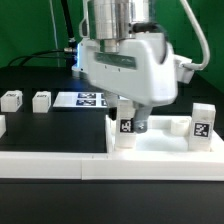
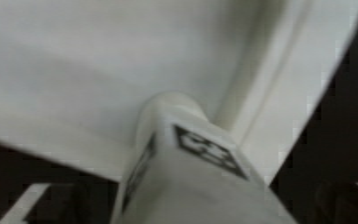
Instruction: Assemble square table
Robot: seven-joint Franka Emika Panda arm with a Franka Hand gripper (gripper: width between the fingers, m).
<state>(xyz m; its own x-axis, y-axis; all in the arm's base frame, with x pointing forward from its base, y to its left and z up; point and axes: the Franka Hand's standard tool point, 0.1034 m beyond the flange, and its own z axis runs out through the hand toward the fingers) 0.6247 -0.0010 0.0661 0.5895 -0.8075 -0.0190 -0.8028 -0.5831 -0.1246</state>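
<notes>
Black tabletop [image 1: 50, 125], tagged leg [image 1: 127, 128] upright on white slab [image 1: 165, 150], claw [image 1: 130, 120] spread

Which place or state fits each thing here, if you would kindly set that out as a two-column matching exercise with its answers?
Things:
1. gripper
2. leg at the exterior view's right
3. marker board
4. leg nearest the marker board

Descriptions:
A. flat on the black table, carrying several tags
B. small block on the table, off the slab
C. upright on the square slab, free of the gripper
D. open around the middle leg

Pairs: 1-D, 2-C, 3-A, 4-B
</notes>
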